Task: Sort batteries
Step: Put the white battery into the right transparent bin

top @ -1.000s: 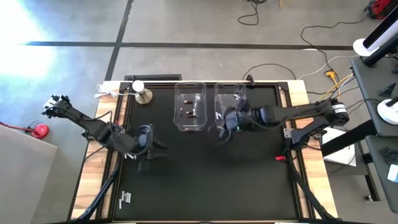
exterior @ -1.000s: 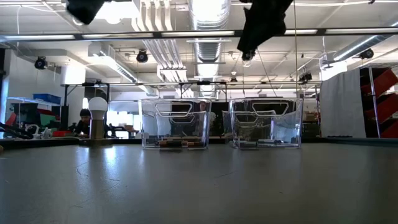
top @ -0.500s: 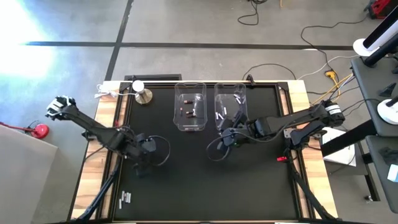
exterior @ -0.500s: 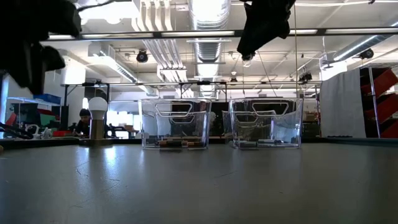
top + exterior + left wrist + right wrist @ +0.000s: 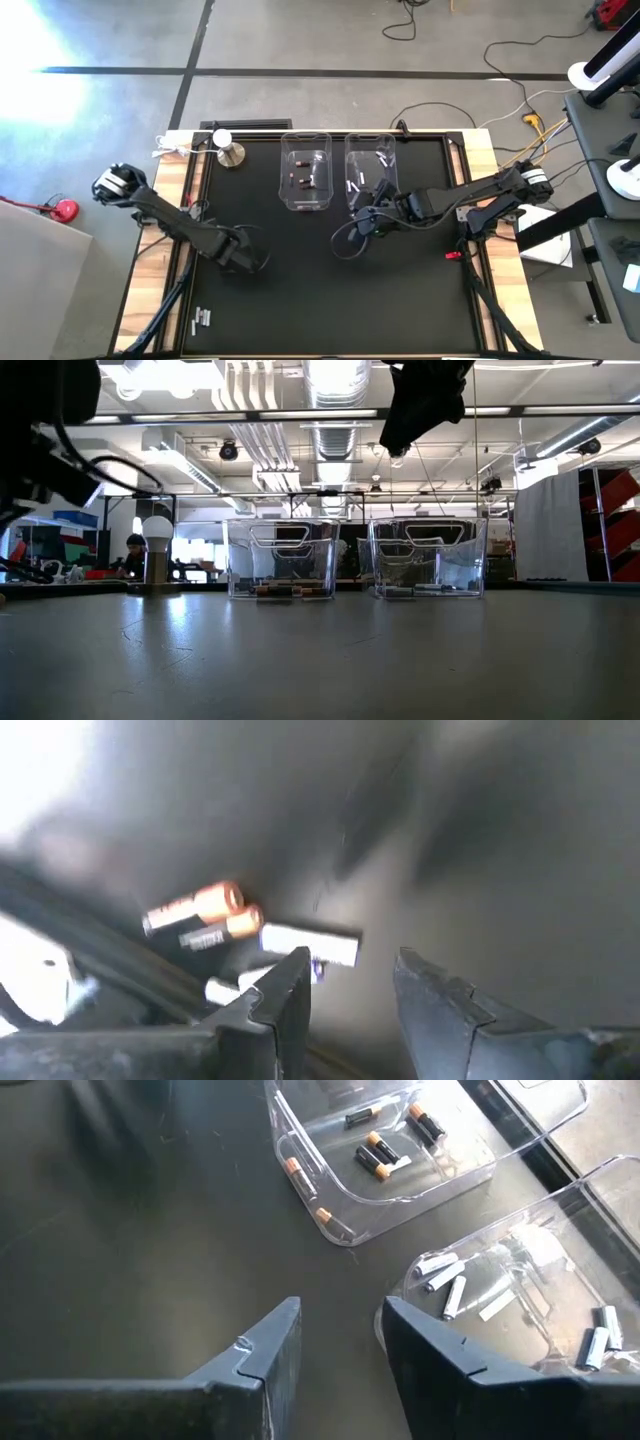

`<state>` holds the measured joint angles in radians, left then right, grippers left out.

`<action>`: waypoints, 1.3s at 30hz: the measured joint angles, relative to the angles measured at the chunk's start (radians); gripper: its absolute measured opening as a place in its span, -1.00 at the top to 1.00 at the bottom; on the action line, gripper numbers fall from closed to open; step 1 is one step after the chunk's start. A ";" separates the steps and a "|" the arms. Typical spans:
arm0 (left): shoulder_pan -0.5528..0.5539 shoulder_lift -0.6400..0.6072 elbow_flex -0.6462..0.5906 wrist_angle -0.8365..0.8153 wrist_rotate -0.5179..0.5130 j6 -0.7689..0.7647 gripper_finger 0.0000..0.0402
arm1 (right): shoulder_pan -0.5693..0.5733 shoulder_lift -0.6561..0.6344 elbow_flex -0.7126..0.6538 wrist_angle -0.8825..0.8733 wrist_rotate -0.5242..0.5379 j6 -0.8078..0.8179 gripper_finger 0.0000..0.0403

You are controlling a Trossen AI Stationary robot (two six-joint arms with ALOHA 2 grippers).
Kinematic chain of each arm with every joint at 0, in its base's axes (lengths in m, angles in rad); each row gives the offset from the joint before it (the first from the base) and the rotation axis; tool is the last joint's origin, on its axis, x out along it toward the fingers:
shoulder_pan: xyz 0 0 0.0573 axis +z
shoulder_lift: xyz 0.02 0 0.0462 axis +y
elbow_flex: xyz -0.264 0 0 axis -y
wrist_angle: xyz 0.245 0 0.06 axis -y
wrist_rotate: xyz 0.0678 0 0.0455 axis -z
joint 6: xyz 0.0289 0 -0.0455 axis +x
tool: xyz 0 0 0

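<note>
Two clear bins stand side by side at the table's far middle. The left bin holds dark copper-ended batteries; the right bin holds white batteries. A few loose batteries lie at the near left corner; the left wrist view shows dark ones and white ones there. My left gripper hangs open above the mat, pointing down, short of those batteries. My right gripper is open and empty, raised just near of the right bin.
A round silver knob-like stand with a white bulb sits at the far left corner of the black mat. The mat's raised edge runs beside the loose batteries. A broad bare stretch of mat lies in the near middle.
My left gripper has come down toward the mat and a little toward the near edge, tipping over from near level until it points downward. My right gripper has drawn back from over the right bin toward the near edge, then stood still.
</note>
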<state>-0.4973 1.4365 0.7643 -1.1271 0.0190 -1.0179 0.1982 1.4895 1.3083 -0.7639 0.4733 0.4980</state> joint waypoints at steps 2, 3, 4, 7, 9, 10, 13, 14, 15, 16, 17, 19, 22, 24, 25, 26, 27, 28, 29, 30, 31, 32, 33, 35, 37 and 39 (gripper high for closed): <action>0.000 0.028 0.000 0.001 0.038 -0.021 0.39 | 0.000 0.000 0.000 0.000 0.000 0.000 0.35; 0.000 0.043 0.000 0.001 0.053 -0.028 0.39 | 0.000 0.000 0.000 0.000 0.000 0.000 0.36; 0.000 0.056 0.000 0.000 0.062 -0.032 0.39 | 0.000 0.000 0.000 0.000 0.000 0.000 0.37; 0.000 0.085 0.000 -0.011 0.073 -0.017 0.39 | 0.000 0.000 0.000 0.000 0.000 0.000 0.40; 0.000 0.099 -0.003 -0.018 0.073 -0.005 0.39 | 0.000 0.000 0.000 0.000 0.000 0.000 0.41; 0.000 0.102 -0.006 -0.021 0.073 -0.005 0.39 | 0.000 0.000 0.000 0.000 0.000 0.000 0.41; 0.002 0.101 -0.018 -0.022 0.073 -0.005 0.39 | 0.000 0.000 0.000 0.000 0.000 0.000 0.41; 0.003 0.098 -0.024 -0.022 0.073 -0.008 0.39 | 0.000 0.000 0.000 0.000 0.000 0.000 0.41; 0.005 0.092 -0.032 -0.024 0.073 -0.011 0.39 | 0.000 0.000 0.000 0.000 0.000 0.000 0.40; 0.009 0.085 -0.039 -0.024 0.073 -0.015 0.39 | 0.000 0.000 0.000 0.000 0.000 0.000 0.39; 0.012 0.077 -0.048 -0.024 0.072 -0.020 0.39 | 0.000 0.000 0.000 0.000 0.000 0.000 0.38; 0.020 0.060 -0.062 -0.026 0.069 -0.024 0.39 | 0.000 0.000 0.000 0.000 0.000 0.000 0.36; 0.025 0.026 -0.070 -0.026 0.042 -0.038 0.39 | 0.000 0.000 0.000 0.000 0.000 0.000 0.34; 0.029 -0.004 -0.070 -0.026 0.033 -0.045 0.39 | 0.000 0.000 0.000 0.000 0.000 0.000 0.33; 0.029 -0.019 -0.068 -0.027 0.032 -0.037 0.39 | 0.000 0.000 0.000 0.000 0.000 0.000 0.33; 0.029 -0.032 -0.065 -0.027 0.032 -0.020 0.39 | 0.000 0.000 0.000 0.000 0.000 0.000 0.32; 0.029 -0.049 -0.062 -0.025 0.031 0.004 0.39 | 0.000 0.000 0.000 0.000 0.000 0.000 0.32; 0.029 -0.064 -0.060 -0.026 0.026 0.033 0.39 | 0.000 0.000 0.000 0.000 0.000 0.000 0.32; 0.029 -0.076 -0.059 -0.026 0.013 0.075 0.39 | 0.000 0.000 0.000 0.000 0.000 0.000 0.33; 0.029 -0.085 -0.059 -0.026 -0.010 0.124 0.39 | 0.000 0.000 0.000 0.000 0.000 0.000 0.34; 0.029 -0.091 -0.059 -0.026 -0.036 0.172 0.39 | 0.000 0.000 0.000 0.000 0.000 0.000 0.35; 0.029 -0.096 -0.060 -0.026 -0.057 0.216 0.39 | 0.000 0.000 0.000 0.000 0.000 0.000 0.36; 0.029 -0.097 -0.060 -0.026 -0.063 0.258 0.39 | 0.000 0.000 0.000 0.000 0.000 0.000 0.37; 0.029 -0.092 -0.063 -0.024 -0.038 0.351 0.39 | 0.000 0.000 0.000 0.000 0.000 0.000 0.39; 0.027 -0.080 -0.065 -0.007 -0.005 0.443 0.39 | 0.000 0.000 0.000 0.000 0.000 0.000 0.40; 0.026 -0.059 -0.065 0.008 0.012 0.529 0.39 | 0.000 0.000 0.000 0.000 0.000 0.000 0.41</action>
<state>-0.4709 1.3772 0.6994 -1.1191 0.0306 -0.4889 0.1982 1.4891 1.3083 -0.7639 0.4728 0.4980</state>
